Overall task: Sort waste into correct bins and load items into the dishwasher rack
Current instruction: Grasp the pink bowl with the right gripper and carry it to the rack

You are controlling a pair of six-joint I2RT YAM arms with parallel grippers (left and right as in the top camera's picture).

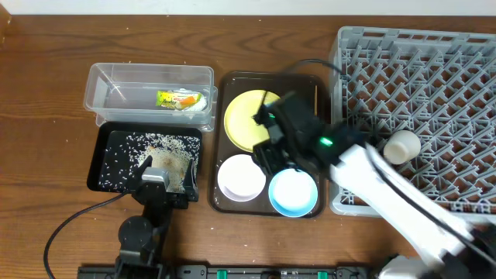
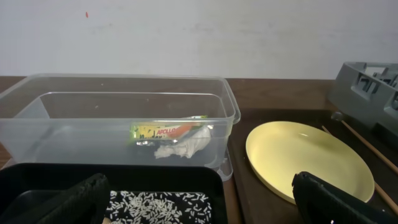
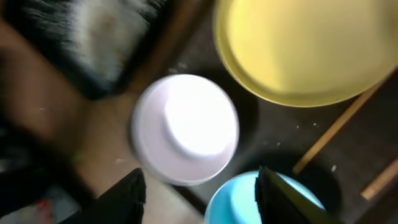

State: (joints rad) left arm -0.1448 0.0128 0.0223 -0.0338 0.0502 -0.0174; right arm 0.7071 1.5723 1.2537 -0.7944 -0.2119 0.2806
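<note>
The clear tub holds the green-and-orange wrapper and the white tissue. The black tray holds loose rice. My left gripper is open and empty, well above the black tray's near end. The yellow plate, white bowl and blue bowl sit on a brown serving tray. My right gripper is open and empty above the white bowl and blue bowl. Two chopsticks lie beside the plate. The grey rack is at the right.
The right arm reaches across the rack's front left corner to the serving tray. The left arm's cable trails over the table at the front left. Bare wooden table lies left of the tub and the black tray.
</note>
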